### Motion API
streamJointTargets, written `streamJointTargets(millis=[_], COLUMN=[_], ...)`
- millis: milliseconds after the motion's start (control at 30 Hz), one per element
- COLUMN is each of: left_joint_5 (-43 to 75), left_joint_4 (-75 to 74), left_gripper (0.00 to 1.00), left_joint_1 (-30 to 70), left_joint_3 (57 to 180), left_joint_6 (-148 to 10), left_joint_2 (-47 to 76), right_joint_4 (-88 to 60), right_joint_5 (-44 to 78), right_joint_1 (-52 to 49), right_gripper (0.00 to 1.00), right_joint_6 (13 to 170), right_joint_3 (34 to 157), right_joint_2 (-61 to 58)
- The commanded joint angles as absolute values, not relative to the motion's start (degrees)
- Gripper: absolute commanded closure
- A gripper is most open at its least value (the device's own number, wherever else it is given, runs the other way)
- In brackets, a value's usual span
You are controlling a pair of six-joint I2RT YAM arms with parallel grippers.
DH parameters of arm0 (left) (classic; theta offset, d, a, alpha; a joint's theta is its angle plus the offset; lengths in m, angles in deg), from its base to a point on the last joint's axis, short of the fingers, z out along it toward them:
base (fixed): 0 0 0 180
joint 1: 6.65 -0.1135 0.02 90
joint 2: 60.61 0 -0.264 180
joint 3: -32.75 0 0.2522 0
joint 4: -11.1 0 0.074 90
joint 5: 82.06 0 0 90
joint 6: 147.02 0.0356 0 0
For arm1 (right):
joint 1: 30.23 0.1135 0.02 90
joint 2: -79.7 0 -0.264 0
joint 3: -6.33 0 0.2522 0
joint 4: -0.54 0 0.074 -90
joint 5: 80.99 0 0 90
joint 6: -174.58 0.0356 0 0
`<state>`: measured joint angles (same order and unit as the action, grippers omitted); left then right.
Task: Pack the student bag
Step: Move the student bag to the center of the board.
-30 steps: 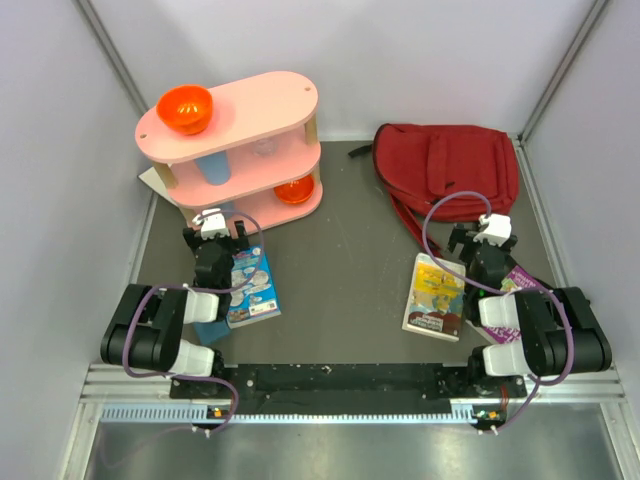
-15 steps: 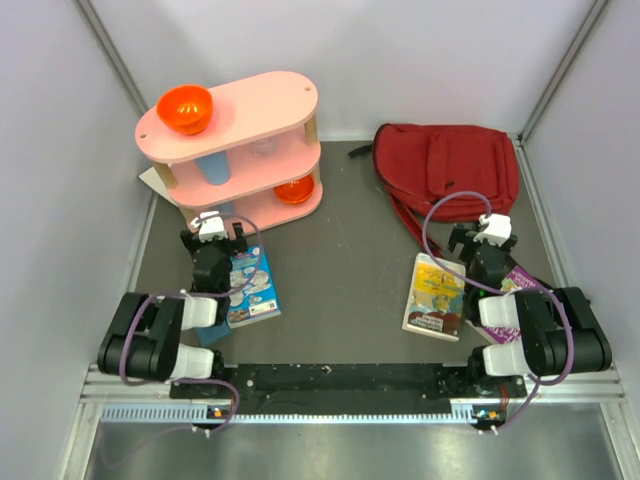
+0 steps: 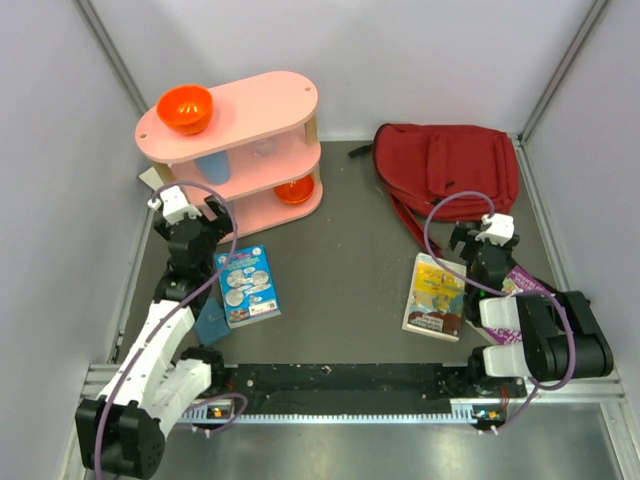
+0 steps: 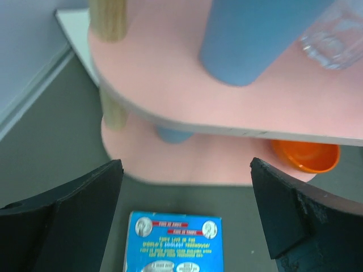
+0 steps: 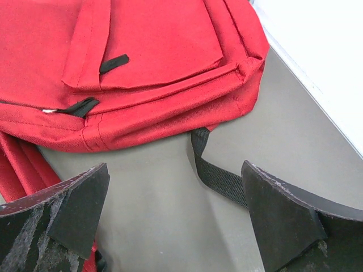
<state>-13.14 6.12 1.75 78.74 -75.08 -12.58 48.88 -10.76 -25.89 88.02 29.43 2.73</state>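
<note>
From above, nothing is packed yet. The student bag (image 3: pixel 445 170) lies flat and apparently closed at the upper right of the desk (image 3: pixel 340 250). A blue book (image 3: pixel 246 285) sits at lower left, a yellow book (image 3: pixel 434 295) at lower right, and a purple book (image 3: pixel 525 280) is half hidden under the right arm. The left hand (image 3: pixel 190 214) points at the pink shelf (image 3: pixel 240 140) and the right hand (image 3: pixel 478 238) at the bag. Opening the bag and loading it are, I judge, both left to do. In the left wrist view the fingers are spread wide and empty, with the blue book low in the frame and the shelf filling the top. In the right wrist view the fingers are likewise parted and grasp nothing. The bag's dark red fabric fills the top, its front pocket zipped, a black pull tab (image 5: pixel 79 106) at left and a black strap (image 5: pixel 218 177) trailing on the desk.
</note>
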Motion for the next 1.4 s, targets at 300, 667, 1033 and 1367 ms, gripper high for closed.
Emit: streamJointTargets(millis=[300,667,1033,1367], left_joint_5=[-9.83,-5.60,0.11,2.58], left_joint_4=[-24.54,-30.79,-28.94,-27.88], left_gripper=[0.01,0.01,0.01,0.01], left_joint_1=[1.78,1.78,1.78,1.78], left_joint_3=[95.81,95.66,93.18,91.25], left_joint_6=[-84.71,-79.78,-79.95,-80.48], left_joint_2=[-12.88,-18.68,-18.33,-18.24], right_joint_4=[10.54,-23.60,-8.68,-0.39], right_joint_5=[-17.80,21.78,33.00,27.30], right_joint_1=[-25.66,-42.25,-46.49,-46.23], right_gripper=[0.01,0.01,0.03,0.13], right_joint_6=[94.15,121.56,133.43,139.95], right_joint_3=[45.56,65.09,64.13,70.80], right_joint_2=[24.40,14.50,-2.56,-17.85])
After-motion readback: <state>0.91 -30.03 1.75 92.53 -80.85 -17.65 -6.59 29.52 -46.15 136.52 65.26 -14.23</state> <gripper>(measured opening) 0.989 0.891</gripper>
